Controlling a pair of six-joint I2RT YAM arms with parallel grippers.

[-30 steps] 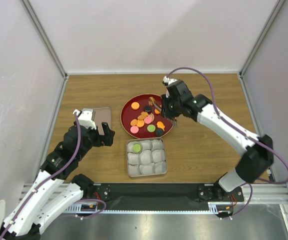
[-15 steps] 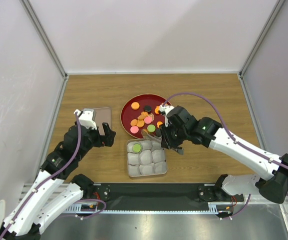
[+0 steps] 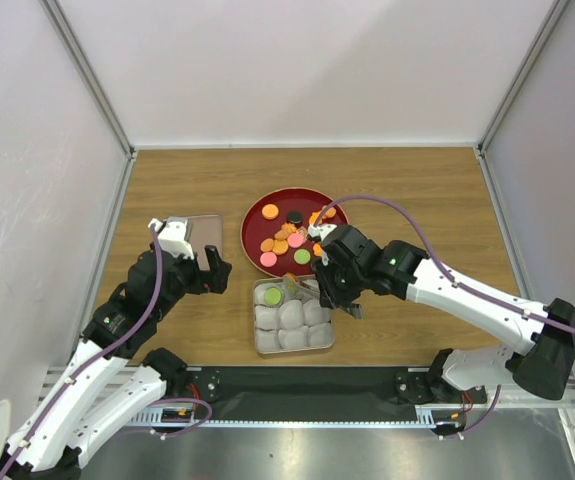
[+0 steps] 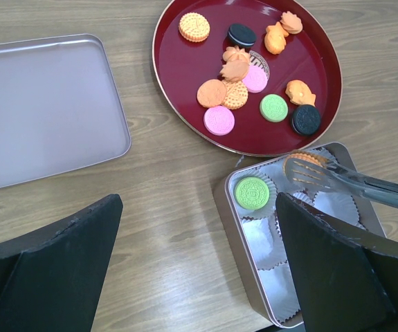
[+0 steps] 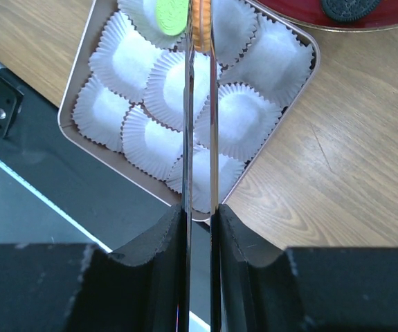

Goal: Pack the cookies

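Several cookies [image 3: 287, 240] in orange, pink, green and black lie on a round red plate [image 3: 257, 215], also in the left wrist view [image 4: 167, 83]. One green cookie [image 4: 253, 193] sits in a paper cup at the far left corner of the square tin [image 3: 257, 340]. My right gripper [image 3: 339, 290] is shut on metal tongs [image 5: 199, 104]. The tongs pinch an orange cookie [image 4: 304, 168] just over the tin's far row, next to the green one [image 5: 171, 14]. My left gripper [image 4: 195, 204] is open and empty, above bare table left of the tin.
The tin's flat lid [image 4: 46, 107] lies on the table to the left of the plate. Pale paper cups [image 5: 178, 86] fill the tin [image 5: 74, 128]. The black base rail runs along the table's near edge [image 3: 297, 385].
My right arm has swung from over the red plate toward me to the tin, carrying the tongs with the orange cookie. The left arm has not moved.
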